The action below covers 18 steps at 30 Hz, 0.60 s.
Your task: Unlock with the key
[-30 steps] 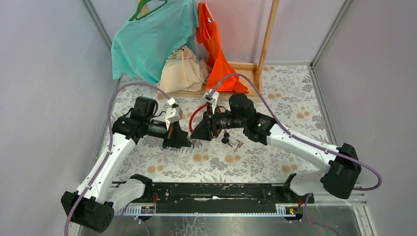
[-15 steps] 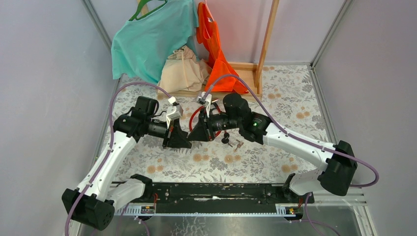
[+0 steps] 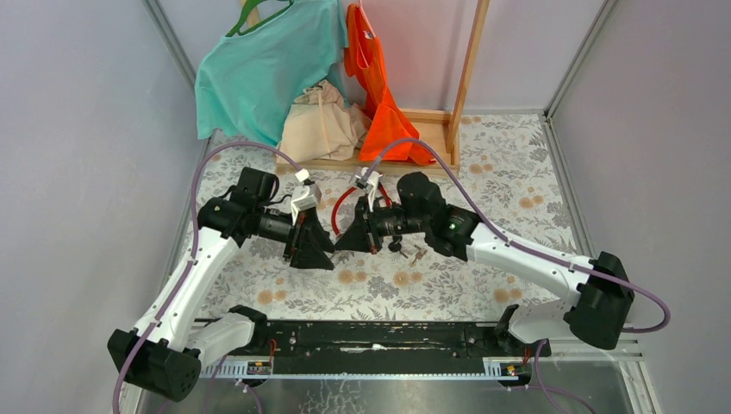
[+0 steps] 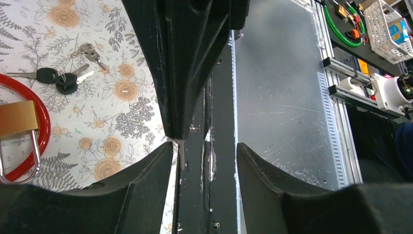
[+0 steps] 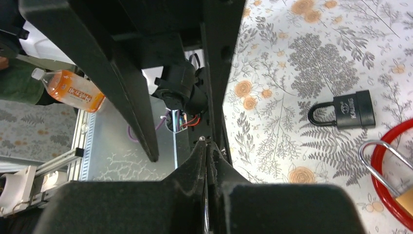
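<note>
Keys (image 4: pixel 63 78) with black heads lie on the floral bench (image 4: pixel 126 122), ahead and to the left of the left tool (image 4: pixel 204 146) as its wrist camera sees it, with a silver bunch (image 4: pixel 90 49) just beyond them. That tool's fingers stand apart. A brass padlock (image 4: pixel 18 118) sits off its left finger, and a red cable (image 4: pixel 45 124) curves just beside the padlock. The right tool (image 5: pixel 207 146) has its fingers pressed together; whether anything is pinched between them cannot be told. A black padlock (image 5: pixel 350 109) lies flat on the bench, off to that tool's right.
</note>
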Tool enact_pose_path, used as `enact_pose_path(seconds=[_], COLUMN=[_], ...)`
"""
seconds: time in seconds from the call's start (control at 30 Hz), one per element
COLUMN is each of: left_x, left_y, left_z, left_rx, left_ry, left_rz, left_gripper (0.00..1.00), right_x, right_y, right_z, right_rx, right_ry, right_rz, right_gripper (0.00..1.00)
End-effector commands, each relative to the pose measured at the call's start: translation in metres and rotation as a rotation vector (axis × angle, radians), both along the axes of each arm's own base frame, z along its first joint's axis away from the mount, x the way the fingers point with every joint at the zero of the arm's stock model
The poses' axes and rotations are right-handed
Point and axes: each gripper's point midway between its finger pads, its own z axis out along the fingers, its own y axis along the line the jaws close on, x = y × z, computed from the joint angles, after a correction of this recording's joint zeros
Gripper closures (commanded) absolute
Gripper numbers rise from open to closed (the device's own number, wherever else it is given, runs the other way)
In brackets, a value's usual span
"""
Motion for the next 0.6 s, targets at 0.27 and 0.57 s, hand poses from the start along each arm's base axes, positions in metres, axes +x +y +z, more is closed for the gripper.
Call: enact_pose_path(seconds=[0.27,0.57], left_x=[-0.024,-0.021], left_y=[0.006,0.003], left_z=[0.01,0.019], left_rx=[-0.017,-0.047], left_ry=[-0.039,-0.057], left_rz=[-0.069,-0.068], left_gripper=[0.44,0.47], right_x=[-0.006,-0.006], right_y=[-0.017,-0.014], right_z=[0.051,0.06], right_rx=[0.228,0.266], right_ry=[-0.046,-0.04], right_rz=[-0.091,-0.088], right_gripper=[1.0,1.0])
